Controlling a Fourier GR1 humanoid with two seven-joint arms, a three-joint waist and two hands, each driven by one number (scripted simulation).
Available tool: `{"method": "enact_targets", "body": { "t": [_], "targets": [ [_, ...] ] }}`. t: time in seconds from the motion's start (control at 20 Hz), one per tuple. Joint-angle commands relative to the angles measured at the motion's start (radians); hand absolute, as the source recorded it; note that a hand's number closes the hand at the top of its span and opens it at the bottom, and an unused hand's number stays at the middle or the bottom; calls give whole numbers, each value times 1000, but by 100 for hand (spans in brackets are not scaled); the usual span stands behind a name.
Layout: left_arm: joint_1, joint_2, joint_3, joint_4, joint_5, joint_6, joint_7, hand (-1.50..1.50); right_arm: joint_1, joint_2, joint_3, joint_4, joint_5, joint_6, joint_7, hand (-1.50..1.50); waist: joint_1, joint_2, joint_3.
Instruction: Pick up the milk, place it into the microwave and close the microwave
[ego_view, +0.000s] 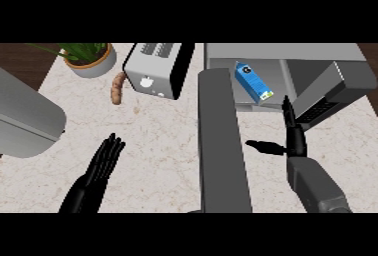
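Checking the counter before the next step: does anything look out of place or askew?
The milk lies tilted inside the microwave rather than upright, and the microwave door stands wide open. A sausage lies loose on the counter beside the toaster.

You see a pale marbled counter. At its far left stands a potted plant, beside it a sausage, a toaster, and far right the microwave.
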Motion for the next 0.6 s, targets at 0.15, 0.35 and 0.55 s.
{"method": "enact_targets", "body": {
  "t": [0.15, 0.35, 0.55],
  "targets": [
    [-3, -30, -13, 12, -11, 5, -11, -150, 144, 14, -5, -48, -44, 208, -112, -150, -19, -8, -1],
    [-10, 11, -19, 21, 59, -97, 33, -150, 200, 35, -1, -121, -75, 317, -132, -150, -34, -13, -3],
    [-50, 11, -67, 7, -17, -67, 116, 150, 273, 82, 22, -226, -96, 366, -128, -150, -41, -17, -3]
  ]
}}
